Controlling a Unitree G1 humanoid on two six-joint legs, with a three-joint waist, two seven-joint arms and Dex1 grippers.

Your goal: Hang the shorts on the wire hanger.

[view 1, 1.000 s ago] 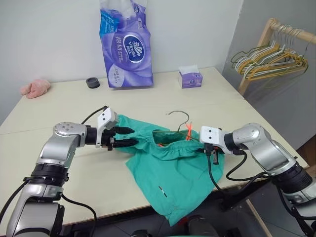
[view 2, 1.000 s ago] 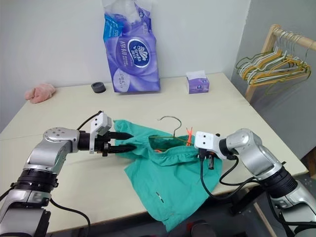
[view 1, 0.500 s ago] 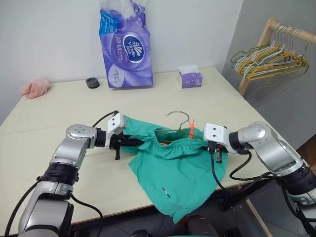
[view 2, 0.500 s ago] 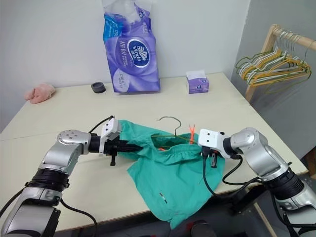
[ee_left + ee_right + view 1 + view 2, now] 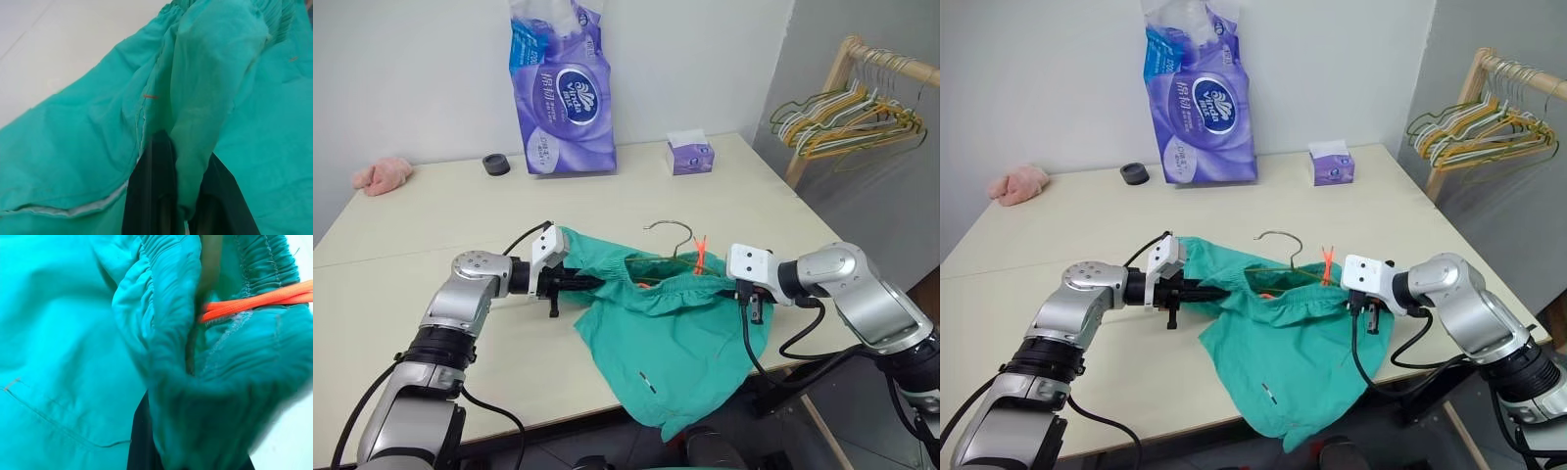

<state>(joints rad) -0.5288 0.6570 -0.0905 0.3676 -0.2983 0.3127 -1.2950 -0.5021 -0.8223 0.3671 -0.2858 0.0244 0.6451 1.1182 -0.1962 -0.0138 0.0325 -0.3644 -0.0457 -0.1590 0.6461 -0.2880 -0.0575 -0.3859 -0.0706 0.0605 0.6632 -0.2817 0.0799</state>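
Soft shorts held at both ends of the waistband, with the hanger's hook showing behind

The table point(image 5: 421, 211) fills most of the head view, and the shorts point(image 5: 671, 343) lie at lower centre, 1 leg spilling over the near edge. They look light, limp and easily bunched, so they will probably sag wherever unsupported; the gathered elastic waistband is the firmest place to grip. The wire hanger point(image 5: 672, 232) shows its curved hook just above the waistband at centre, its frame apparently tucked inside the cloth; it is thin and likely slippery. The left gripper point(image 5: 576, 283), at centre left, is clenched on a fold of cloth between its 2 fingers. The right gripper point(image 5: 744, 294), at centre right, is clamped on the waistband beside the orange cord point(image 5: 259, 298).
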